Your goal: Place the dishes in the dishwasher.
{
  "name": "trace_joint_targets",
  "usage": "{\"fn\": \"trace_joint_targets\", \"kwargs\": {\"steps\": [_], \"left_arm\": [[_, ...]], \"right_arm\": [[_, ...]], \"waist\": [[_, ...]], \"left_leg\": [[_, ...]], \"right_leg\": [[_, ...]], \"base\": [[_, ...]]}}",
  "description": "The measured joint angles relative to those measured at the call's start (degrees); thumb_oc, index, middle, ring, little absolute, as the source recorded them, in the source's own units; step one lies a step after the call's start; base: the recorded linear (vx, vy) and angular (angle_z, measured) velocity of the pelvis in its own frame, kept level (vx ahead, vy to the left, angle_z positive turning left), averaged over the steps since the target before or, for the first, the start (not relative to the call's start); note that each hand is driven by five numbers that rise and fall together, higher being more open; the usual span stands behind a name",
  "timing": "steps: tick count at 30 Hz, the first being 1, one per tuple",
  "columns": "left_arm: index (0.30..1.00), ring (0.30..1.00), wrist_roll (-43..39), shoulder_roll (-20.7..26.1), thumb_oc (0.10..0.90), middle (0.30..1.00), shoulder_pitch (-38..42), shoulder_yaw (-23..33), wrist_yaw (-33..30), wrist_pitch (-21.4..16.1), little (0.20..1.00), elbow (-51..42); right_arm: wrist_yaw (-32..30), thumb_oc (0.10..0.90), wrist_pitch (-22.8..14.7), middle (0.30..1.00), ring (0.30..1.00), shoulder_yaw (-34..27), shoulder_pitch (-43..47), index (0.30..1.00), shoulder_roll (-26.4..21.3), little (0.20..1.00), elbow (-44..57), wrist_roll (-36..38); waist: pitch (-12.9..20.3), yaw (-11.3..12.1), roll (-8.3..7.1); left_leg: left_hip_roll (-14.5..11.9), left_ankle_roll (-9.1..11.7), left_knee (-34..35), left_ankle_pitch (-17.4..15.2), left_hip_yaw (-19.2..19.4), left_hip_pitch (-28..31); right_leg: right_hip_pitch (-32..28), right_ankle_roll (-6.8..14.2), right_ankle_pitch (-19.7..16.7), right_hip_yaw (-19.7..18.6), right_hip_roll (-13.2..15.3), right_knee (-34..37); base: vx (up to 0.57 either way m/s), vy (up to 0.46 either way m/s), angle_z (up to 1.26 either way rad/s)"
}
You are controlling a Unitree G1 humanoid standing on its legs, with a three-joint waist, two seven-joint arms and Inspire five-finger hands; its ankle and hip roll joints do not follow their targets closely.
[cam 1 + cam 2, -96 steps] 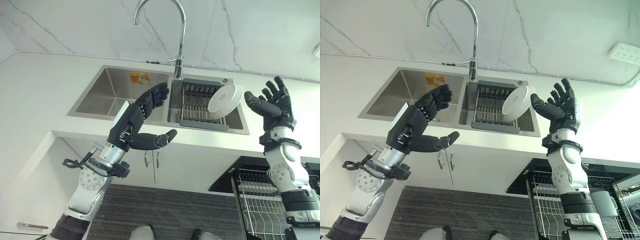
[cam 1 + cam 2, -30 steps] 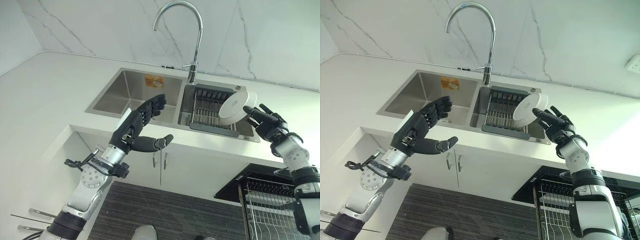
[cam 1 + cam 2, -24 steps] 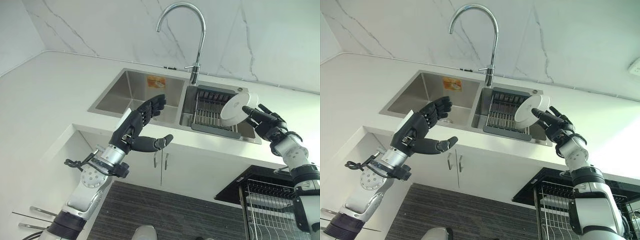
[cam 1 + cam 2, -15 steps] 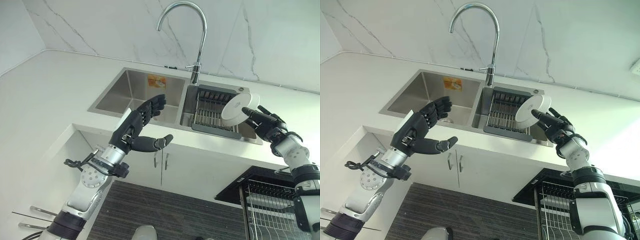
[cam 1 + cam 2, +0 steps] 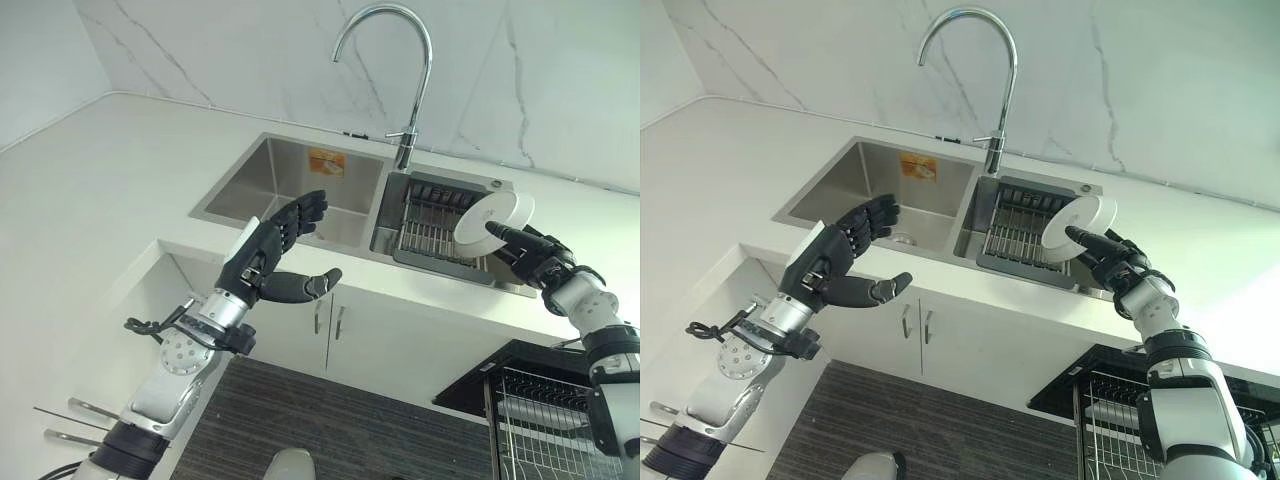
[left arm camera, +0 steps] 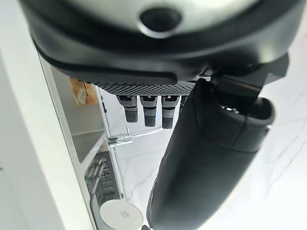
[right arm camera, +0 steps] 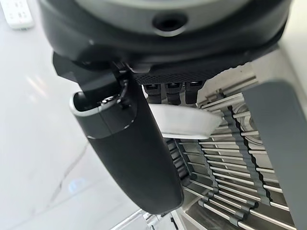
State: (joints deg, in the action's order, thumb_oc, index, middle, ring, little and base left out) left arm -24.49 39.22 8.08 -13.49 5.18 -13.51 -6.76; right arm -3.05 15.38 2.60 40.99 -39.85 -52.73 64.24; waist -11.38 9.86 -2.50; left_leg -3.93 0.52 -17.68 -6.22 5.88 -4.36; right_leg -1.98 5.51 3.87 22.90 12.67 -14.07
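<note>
Right hand point(image 5: 535, 262) around plate point(image 5: 495, 217).

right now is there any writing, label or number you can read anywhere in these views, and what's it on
Orange sticker on the back wall of the left steel sink basin: print too small and blurred to read.
Round white plate standing in the dark dish rack: no text visible.
Nothing else carries readable text.

You see a curved chrome faucet point(image 5: 398, 60) rising at the far side of a double steel sink point(image 5: 262, 175) set in the white countertop point(image 5: 110, 160).
</note>
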Motion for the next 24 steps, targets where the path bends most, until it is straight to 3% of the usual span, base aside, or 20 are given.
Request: {"fn": "trace_joint_targets", "kwargs": {"steps": [17, 22, 23, 24], "left_arm": [[0.9, 0.9, 0.0, 0.5, 0.8, 0.9, 0.0, 0.0, -0.2, 1.1, 0.9, 0.0], [0.9, 0.9, 0.0, 0.5, 0.8, 0.9, 0.0, 0.0, -0.4, 2.2, 0.9, 0.0], [0.9, 0.9, 0.0, 0.5, 0.8, 0.9, 0.0, 0.0, -0.6, 2.2, 0.9, 0.1], [0.9, 0.9, 0.0, 0.5, 0.8, 0.9, 0.0, 0.0, -0.8, 2.3, 0.9, 0.1]], "right_arm": [[-1.5, 0.8, -0.3, 0.9, 0.9, -0.1, 0.9, 0.9, 0.0, 0.9, -1.6, 0.0], [-4.7, 0.8, -1.7, 0.9, 0.9, -0.7, 1.4, 0.9, 0.0, 0.9, -2.2, 0.2], [-6.0, 0.529, -3.1, 0.493, 0.493, -1.3, 1.6, 0.493, 0.0, 0.493, -2.3, 0.3], [-6.3, 0.4, -4.0, 0.3, 0.3, -1.3, 2.2, 0.3, 0.0, 0.3, -3.2, 0.3]], "waist": [[0.0, 0.3, 0.03], [0.1, 1.0, 0.1], [0.1, 1.2, 0.12], [0.1, 1.4, 0.19]], "left_leg": [[0.2, 0.0, 0.0, 0.1, -1.0, 0.4], [0.1, 0.2, 0.1, 0.2, -1.6, 0.4], [0.1, 0.2, 0.2, 0.2, -1.6, 0.4], [0.2, 0.2, 0.2, 0.2, -1.7, 0.4]], "right_leg": [[-1.1, 0.1, 0.5, 1.1, 0.2, -0.1], [-1.3, 0.0, 0.9, 1.4, 0.0, -0.2], [-1.3, 0.0, 0.9, 1.4, 0.0, -0.2], [-1.4, 0.0, 0.9, 1.5, 0.0, -0.2]], "base": [[0.04, -0.011, 0.04], [0.03, -0.037, 0.05], [0.03, -0.042, 0.03], [0.02, -0.038, 0.05]]}}
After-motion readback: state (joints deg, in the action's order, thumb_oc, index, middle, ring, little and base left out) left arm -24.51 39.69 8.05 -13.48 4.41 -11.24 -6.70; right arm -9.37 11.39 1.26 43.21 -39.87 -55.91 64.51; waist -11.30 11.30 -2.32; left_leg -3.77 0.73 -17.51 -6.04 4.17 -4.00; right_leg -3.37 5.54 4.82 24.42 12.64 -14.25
